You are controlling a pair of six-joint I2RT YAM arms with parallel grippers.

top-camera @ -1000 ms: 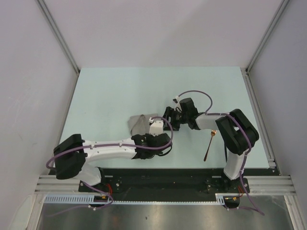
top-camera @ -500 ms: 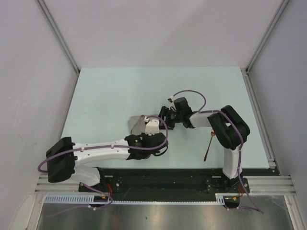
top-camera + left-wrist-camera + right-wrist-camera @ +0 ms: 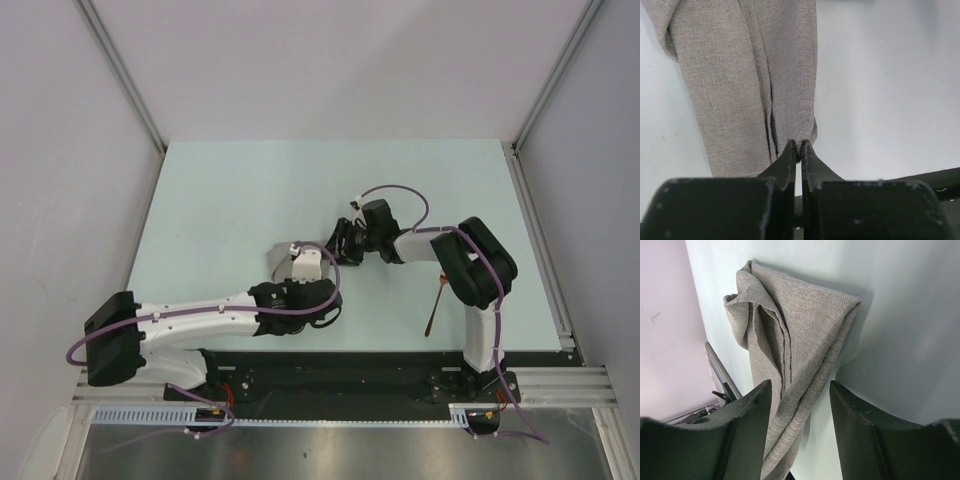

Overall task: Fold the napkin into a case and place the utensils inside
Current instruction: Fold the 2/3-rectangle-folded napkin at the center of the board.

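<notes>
The napkin (image 3: 281, 259) lies bunched in long folds near the table's middle, grey-beige cloth (image 3: 735, 80). My left gripper (image 3: 299, 253) is shut on the napkin's near edge, and its fingertips (image 3: 800, 148) pinch the hem. My right gripper (image 3: 337, 241) stands just right of the cloth. Its jaws (image 3: 800, 396) are open astride a twisted fold of the napkin (image 3: 790, 335) without pressing it. A copper fork (image 3: 434, 304) lies on the table by the right arm's base, apart from both grippers. The black utensil does not show.
Grey walls and aluminium rails (image 3: 541, 238) close in the pale green table (image 3: 240, 190) on the left, right and back. The right arm's elbow (image 3: 478, 262) hangs over the area next to the fork. The left arm's long link (image 3: 190, 315) lies along the near edge.
My right gripper has moved left to the napkin, and its jaws have narrowed around a fold. The left arm has drawn back to the left, still pinching the cloth.
</notes>
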